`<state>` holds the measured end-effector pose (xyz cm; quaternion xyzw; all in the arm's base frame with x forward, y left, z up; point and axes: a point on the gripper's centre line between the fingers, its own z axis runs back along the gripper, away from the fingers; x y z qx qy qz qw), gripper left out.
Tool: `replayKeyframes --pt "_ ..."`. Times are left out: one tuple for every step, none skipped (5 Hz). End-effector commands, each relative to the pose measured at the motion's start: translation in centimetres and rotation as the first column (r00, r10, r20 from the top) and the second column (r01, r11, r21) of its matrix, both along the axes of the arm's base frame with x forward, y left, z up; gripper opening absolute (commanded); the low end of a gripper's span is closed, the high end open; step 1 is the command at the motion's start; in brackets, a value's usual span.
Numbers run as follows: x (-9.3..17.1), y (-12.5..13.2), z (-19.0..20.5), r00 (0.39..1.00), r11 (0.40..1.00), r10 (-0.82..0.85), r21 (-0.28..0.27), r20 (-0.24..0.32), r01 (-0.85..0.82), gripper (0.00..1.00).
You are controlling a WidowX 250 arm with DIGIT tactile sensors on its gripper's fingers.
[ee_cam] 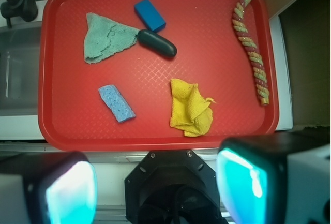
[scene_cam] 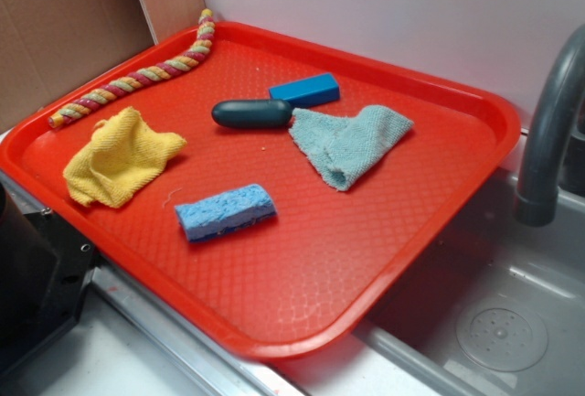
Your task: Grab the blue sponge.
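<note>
The blue sponge (scene_cam: 225,212) is a light blue speckled block lying flat on the red tray (scene_cam: 302,286), toward its front. It also shows in the wrist view (ee_cam: 117,103), lower left on the tray (ee_cam: 62,131). My gripper (ee_cam: 158,193) hangs high above the tray's near edge, far from the sponge. Its two teal-padded fingers (ee_cam: 70,193) stand wide apart with nothing between them. The gripper is not in the exterior view.
On the tray lie a yellow cloth (scene_cam: 119,158), a teal cloth (scene_cam: 352,143), a dark oval object (scene_cam: 252,113), a smooth darker blue block (scene_cam: 304,90) and a striped rope (scene_cam: 137,76). A sink (scene_cam: 494,323) and faucet (scene_cam: 548,131) are at the right.
</note>
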<state>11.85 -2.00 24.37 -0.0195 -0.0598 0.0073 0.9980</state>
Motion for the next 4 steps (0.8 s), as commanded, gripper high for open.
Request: replayKeyframes --pt "0.0 0.0 0.0 1.0 1.0 0.0 0.0 0.0 0.0 1.0" --pt "2.4 -5.0 -5.0 0.969 0.968 -0.247 0.04 0.006 0.247 1.0" --pt "2.5 -9.0 -9.8 0.878 0.877 -0.479 0.037 0.007 0.479 1.0" --pt "2.5 -9.0 -9.8 0.878 0.877 -0.479 0.037 0.007 0.479 1.0"
